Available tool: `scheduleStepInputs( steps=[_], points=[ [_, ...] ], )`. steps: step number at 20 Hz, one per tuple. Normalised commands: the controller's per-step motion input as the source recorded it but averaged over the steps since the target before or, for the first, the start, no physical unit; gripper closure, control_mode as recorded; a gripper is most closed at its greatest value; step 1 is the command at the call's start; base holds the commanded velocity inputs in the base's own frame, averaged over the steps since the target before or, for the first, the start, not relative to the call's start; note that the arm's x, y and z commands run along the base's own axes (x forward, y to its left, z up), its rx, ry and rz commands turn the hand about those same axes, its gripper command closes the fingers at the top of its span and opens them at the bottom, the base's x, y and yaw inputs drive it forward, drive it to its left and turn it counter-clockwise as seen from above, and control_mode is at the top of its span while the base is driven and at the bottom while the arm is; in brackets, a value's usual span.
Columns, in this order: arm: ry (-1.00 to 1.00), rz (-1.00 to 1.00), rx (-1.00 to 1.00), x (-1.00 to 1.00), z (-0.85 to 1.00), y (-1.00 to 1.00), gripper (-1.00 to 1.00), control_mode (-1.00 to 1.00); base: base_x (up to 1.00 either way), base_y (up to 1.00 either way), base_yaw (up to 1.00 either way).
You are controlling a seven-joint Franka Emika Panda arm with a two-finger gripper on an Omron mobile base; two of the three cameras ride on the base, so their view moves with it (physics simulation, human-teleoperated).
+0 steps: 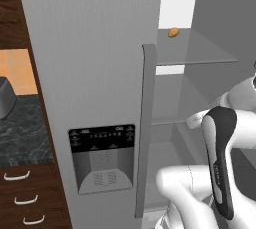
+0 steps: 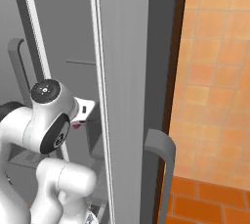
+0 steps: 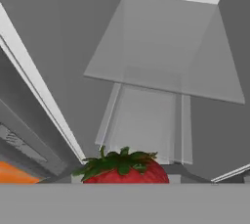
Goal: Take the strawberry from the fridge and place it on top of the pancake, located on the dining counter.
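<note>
Strawberry (image 3: 124, 169): clamped between the closed gripper's (image 3: 125, 181) fingers (tips hidden).
Fridge (image 1: 95, 73): glass shelf (image 3: 163, 56) to be cleared slowly during withdrawal.

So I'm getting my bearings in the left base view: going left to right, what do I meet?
Wood drawers → dispenser panel → fridge door handle → small orange-brown item on a glass shelf → robot arm.

The tall light-grey fridge (image 1: 95, 73) has a matt, faintly brushed metal-like skin, with a smooth matt grey handle (image 1: 145, 128) and a glossy black plastic dispenser panel (image 1: 102, 138). Just ahead of the gripper, the small red strawberry (image 3: 128, 171) looks glossy under dull green leaves. Beyond it, the shelves (image 3: 166, 52) are clear, smooth glass. Off to one side, tiles (image 2: 215, 71) are matt orange.
</note>
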Motion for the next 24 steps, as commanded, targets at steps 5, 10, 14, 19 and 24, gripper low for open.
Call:
scheduleStepInputs(
  steps=[5, 10, 14, 19, 24],
  points=[
    [-0.01, 0.01, 0.00, -0.17, -0.02, 0.03, 1.00, 1.00, -0.78, 0.16, 0.05],
    [0.00, 0.00, 0.00, 0.00, 0.00, 0.00, 1.00, 1.00, -1.00, 0.34, 0.18],
    [0.00, 0.00, 0.00, 0.00, 0.00, 0.00, 1.00, 1.00, -0.93, 0.63, 0.46],
    [0.00, 0.00, 0.00, 0.00, 0.00, 0.00, 1.00, 1.00, -0.53, 0.52, 0.66],
    [0.00, 0.00, 0.00, 0.00, 0.00, 0.00, 1.00, 1.00, -0.21, 0.13, 0.81]
  ],
)
